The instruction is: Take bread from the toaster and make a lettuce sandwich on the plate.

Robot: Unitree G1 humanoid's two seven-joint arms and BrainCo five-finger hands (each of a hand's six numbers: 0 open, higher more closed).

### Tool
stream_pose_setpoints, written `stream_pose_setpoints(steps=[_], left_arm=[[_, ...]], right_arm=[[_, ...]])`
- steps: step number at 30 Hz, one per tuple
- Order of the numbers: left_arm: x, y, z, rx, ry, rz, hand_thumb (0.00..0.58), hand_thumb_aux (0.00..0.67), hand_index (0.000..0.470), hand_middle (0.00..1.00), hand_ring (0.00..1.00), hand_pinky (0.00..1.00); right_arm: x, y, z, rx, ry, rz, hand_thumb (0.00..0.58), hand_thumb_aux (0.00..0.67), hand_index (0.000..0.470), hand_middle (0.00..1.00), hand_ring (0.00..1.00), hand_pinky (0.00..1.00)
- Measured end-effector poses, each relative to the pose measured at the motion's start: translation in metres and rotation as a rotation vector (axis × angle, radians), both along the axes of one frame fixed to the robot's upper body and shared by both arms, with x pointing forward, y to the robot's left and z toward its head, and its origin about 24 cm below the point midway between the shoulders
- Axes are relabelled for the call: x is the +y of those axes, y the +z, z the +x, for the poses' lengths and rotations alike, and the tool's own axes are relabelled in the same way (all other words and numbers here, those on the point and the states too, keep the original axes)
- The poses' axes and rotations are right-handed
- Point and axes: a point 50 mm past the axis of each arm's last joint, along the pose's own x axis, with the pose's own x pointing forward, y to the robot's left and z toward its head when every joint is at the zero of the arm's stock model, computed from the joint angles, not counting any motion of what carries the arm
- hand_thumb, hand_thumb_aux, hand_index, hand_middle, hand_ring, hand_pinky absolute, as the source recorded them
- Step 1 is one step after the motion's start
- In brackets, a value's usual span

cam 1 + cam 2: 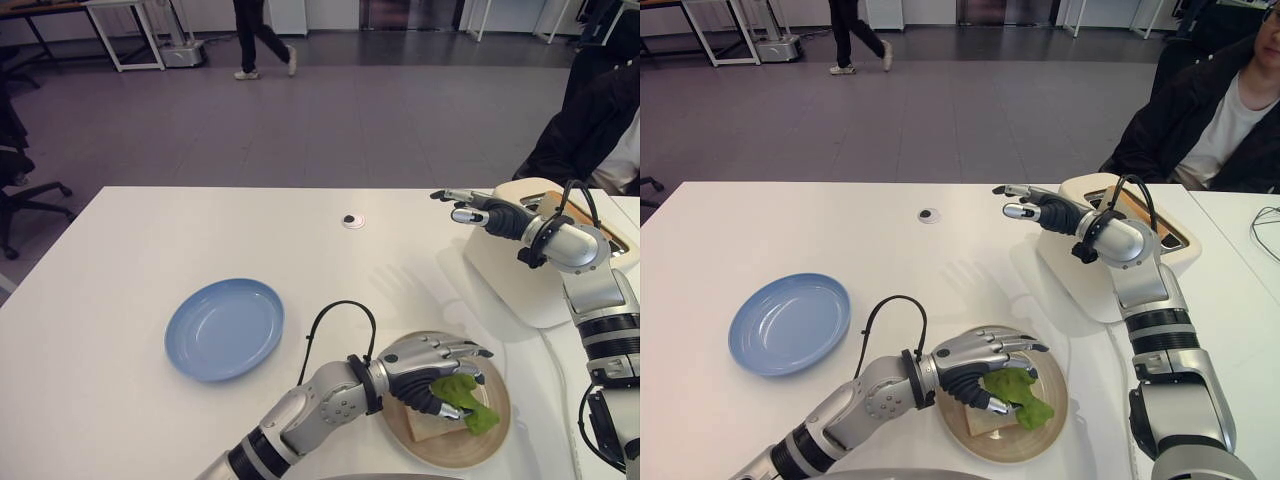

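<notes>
My left hand (425, 368) hovers over a round tan plate (492, 440) near the table's front edge. Its fingers are nearly fully open at a green lettuce leaf (468, 403). The leaf lies on a slice of bread (987, 422) on that plate. A white toaster (1095, 268) stands at the right, with a slice of toast (1132, 206) showing in its slot. My right hand (1025, 203) is held above the toaster's left end, fingers stretched out flat and holding nothing. An empty blue plate (225, 328) sits left of centre.
A small white disc with a dark centre (352, 220) lies at the table's far middle. A person in a dark jacket (1215, 115) sits just behind the toaster. A thin cable (1265, 215) lies on the neighbouring table at right.
</notes>
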Motion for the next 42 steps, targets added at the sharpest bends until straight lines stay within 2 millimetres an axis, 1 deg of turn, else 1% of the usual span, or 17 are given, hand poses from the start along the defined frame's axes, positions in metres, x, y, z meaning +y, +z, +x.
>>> stream_pose_setpoints(steps=[5, 7, 11, 13, 14, 16, 19, 22, 24, 25, 28, 33, 35, 36, 37, 38, 42], left_arm=[[0.011, 0.004, 0.004, 0.068, 0.014, 0.018, 0.0, 0.0, 0.0, 0.0, 0.0, 0.0], [0.016, 0.012, 0.005, 0.102, 0.03, -0.001, 0.0, 0.0, 0.0, 0.0, 0.0, 0.0], [0.032, 0.036, 0.015, 0.128, 0.111, -0.091, 0.0, 0.0, 0.0, 0.0, 0.0, 0.0], [0.044, 0.054, 0.032, 0.07, 0.245, -0.217, 0.0, 0.0, 0.0, 0.0, 0.0, 0.0], [0.049, 0.062, 0.038, 0.036, 0.299, -0.273, 0.0, 0.0, 0.0, 0.0, 0.0, 0.0], [0.06, 0.074, 0.051, -0.058, 0.422, -0.351, 0.0, 0.0, 0.0, 0.0, 0.0, 0.0], [0.088, 0.067, 0.07, -0.25, 0.601, -0.276, 0.0, 0.0, 0.0, 0.0, 0.0, 0.0], [0.108, 0.053, 0.081, -0.316, 0.693, -0.204, 0.0, 0.0, 0.0, 0.0, 0.0, 0.0], [0.122, 0.046, 0.087, -0.327, 0.749, -0.161, 0.0, 0.0, 0.0, 0.0, 0.0, 0.0], [0.125, 0.044, 0.088, -0.328, 0.762, -0.156, 0.0, 0.0, 0.0, 0.0, 0.0, 0.0], [0.131, 0.042, 0.09, -0.331, 0.782, -0.149, 0.0, 0.0, 0.0, 0.0, 0.0, 0.0], [0.134, 0.039, 0.091, -0.337, 0.786, -0.126, 0.0, 0.0, 0.0, 0.0, 0.0, 0.0], [0.134, 0.039, 0.091, -0.337, 0.785, -0.125, 0.0, 0.0, 0.0, 0.0, 0.0, 0.0], [0.134, 0.039, 0.091, -0.336, 0.785, -0.124, 0.0, 0.0, 0.0, 0.0, 0.0, 0.0], [0.134, 0.039, 0.091, -0.335, 0.786, -0.123, 0.0, 0.0, 0.0, 0.0, 0.0, 0.0], [0.134, 0.038, 0.091, -0.335, 0.785, -0.122, 0.0, 0.0, 0.0, 0.0, 0.0, 0.0], [0.135, 0.038, 0.091, -0.334, 0.786, -0.118, 0.0, 0.0, 0.0, 0.0, 0.0, 0.0]], right_arm=[[0.0, 0.0, 0.0, -0.001, -0.001, 0.001, 0.0, 0.0, 0.0, 0.0, 0.0, 0.0], [0.0, 0.0, 0.0, -0.001, -0.003, 0.002, 0.0, 0.0, 0.0, 0.0, 0.0, 0.0], [-0.001, 0.0, 0.001, -0.004, -0.009, 0.006, 0.0, 0.0, 0.0, 0.0, 0.0, 0.0], [-0.002, 0.004, 0.002, -0.034, -0.03, 0.023, 0.0, 0.0, 0.0, 0.0, 0.0, 0.0], [-0.004, 0.009, 0.003, -0.061, -0.045, 0.033, 0.0, 0.0, 0.0, 0.0, 0.0, 0.0], [-0.008, 0.029, 0.006, -0.175, -0.088, 0.042, 0.0, 0.0, 0.0, 0.0, 0.0, 0.0], [-0.019, 0.074, 0.003, -0.427, -0.164, -0.014, 0.0, 0.0, 0.0, 0.0, 0.0, 0.0], [-0.036, 0.095, -0.002, -0.6, -0.274, -0.287, 0.0, 0.0, 0.0, 0.0, 0.0, 0.0], [-0.056, 0.102, -0.006, -0.651, -0.364, -0.506, 0.0, 0.0, 0.0, 0.0, 0.0, 0.0], [-0.064, 0.104, -0.008, -0.647, -0.395, -0.567, 0.0, 0.0, 0.0, 0.0, 0.0, 0.0], [-0.086, 0.099, -0.009, -0.569, -0.469, -0.711, 0.0, 0.0, 0.0, 0.0, 0.0, 0.0], [-0.101, 0.074, -0.011, -0.348, -0.486, -0.811, 0.0, 0.0, 0.0, 0.0, 0.0, 0.0], [-0.105, 0.06, -0.014, -0.212, -0.462, -0.823, 0.0, 0.0, 0.0, 0.0, 0.0, 0.0], [-0.107, 0.045, -0.016, -0.115, -0.435, -0.837, 0.175, 0.11, 0.077, 0.0, 0.0, 0.0], [-0.107, 0.039, -0.018, -0.07, -0.422, -0.839, 0.484, 0.397, 0.278, 0.0, 0.0, 0.0], [-0.107, 0.034, -0.02, -0.022, -0.41, -0.839, 0.58, 0.67, 0.47, 0.0, 0.0, 0.0], [-0.099, 0.036, -0.024, 0.047, -0.364, -0.779, 0.58, 0.67, 0.47, 0.0, 0.0, 0.0]])
